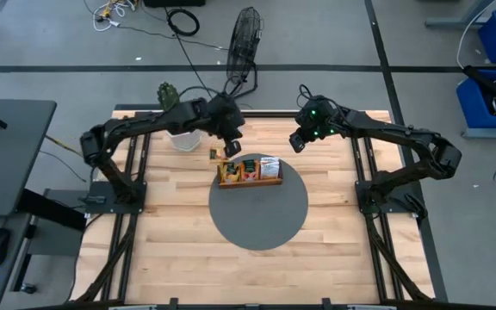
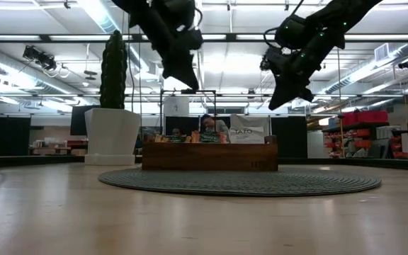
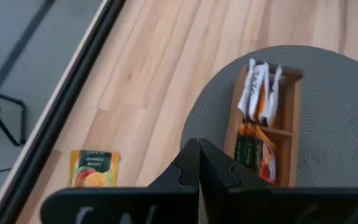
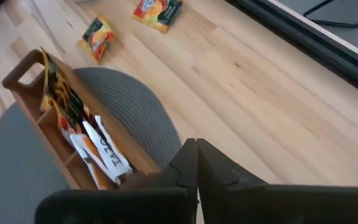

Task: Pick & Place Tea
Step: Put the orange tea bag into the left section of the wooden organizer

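While aloft, both grippers closed, empty.

Overhead looks down; low looks level; both share the tray (image 1: 250, 170).

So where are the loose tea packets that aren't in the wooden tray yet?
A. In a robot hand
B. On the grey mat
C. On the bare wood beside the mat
C: two orange packets lie on the bare wooden table, off the grey mat.
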Robot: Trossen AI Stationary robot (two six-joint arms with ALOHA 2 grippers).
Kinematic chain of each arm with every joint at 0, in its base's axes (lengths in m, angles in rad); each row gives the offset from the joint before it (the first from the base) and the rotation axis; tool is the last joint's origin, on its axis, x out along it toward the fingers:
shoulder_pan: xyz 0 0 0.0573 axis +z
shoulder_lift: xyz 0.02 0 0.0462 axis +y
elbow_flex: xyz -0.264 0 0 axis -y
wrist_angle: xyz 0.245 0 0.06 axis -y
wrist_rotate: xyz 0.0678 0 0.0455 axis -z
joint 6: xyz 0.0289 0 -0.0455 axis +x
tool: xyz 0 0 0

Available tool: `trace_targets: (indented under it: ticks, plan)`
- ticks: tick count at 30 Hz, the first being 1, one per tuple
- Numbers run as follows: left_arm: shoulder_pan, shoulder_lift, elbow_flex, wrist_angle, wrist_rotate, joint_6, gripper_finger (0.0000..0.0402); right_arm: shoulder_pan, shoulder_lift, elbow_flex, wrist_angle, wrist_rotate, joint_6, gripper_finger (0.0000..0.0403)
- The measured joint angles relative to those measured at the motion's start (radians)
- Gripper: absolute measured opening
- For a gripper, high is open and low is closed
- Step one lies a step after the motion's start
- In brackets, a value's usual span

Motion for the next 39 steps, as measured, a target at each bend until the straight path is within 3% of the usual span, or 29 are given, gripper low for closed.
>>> trace_targets:
  ticks: [6, 15, 22, 27, 31, 39]
  plan:
    - [0.078, 0.12, 0.134, -0.116, 0.121, 0.024, 0.0002, 0.001, -0.002, 0.0, -0.068, -0.002, 0.003, 0.0004]
    - [0.141, 0.317, 0.311, -0.408, 0.134, 0.081, 0.0002, 0.001, -0.002, 0.0, -0.129, 0.001, 0.018, 0.0004]
    - [0.143, 0.376, 0.343, -0.539, 0.139, 0.3, 0.0002, 0.001, -0.002, 0.0, -0.13, 0.001, 0.055, 0.0004]
    - [0.14, 0.383, 0.342, -0.522, 0.158, 0.409, 0.0004, 0.001, -0.002, 0.0, -0.129, 0.001, 0.056, 0.0004]
    - [0.135, 0.383, 0.342, -0.513, 0.161, 0.541, 0.0028, 0.007, -0.002, 0.0, -0.126, 0.001, 0.075, 0.0004]
    - [0.135, 0.383, 0.342, -0.491, 0.159, 0.521, 0.0111, 0.047, -0.002, 0.0, -0.129, 0.001, 0.078, 0.0004]
